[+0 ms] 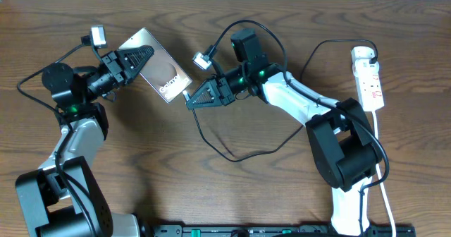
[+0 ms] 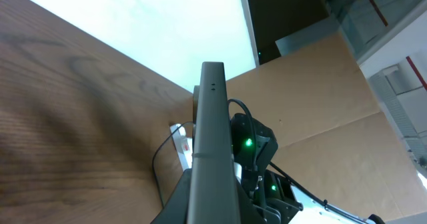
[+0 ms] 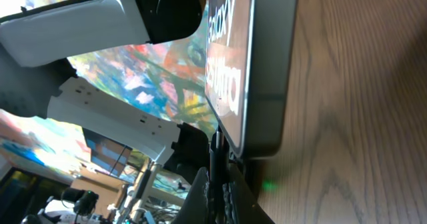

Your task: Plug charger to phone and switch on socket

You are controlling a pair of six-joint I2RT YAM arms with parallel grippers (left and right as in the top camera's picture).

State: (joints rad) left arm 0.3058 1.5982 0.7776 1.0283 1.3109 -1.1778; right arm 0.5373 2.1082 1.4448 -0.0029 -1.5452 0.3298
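The phone (image 1: 163,71) is a dark glossy slab with white "Galaxy" lettering, held tilted off the table at upper left. My left gripper (image 1: 141,59) is shut on its far end; the left wrist view shows its grey edge (image 2: 212,151) between the fingers. My right gripper (image 1: 192,100) is shut on the charger plug tip (image 3: 215,159), right at the phone's lower end (image 3: 261,91). The thin black charger cable (image 1: 239,154) loops over the table behind it. The white socket strip (image 1: 369,78) lies at the far right, away from both grippers.
The strip's white cord (image 1: 382,173) runs down the right side toward the table's front edge. The right arm's white body (image 1: 303,103) crosses the middle. Brown wood table (image 1: 211,195) shows in front of both arms.
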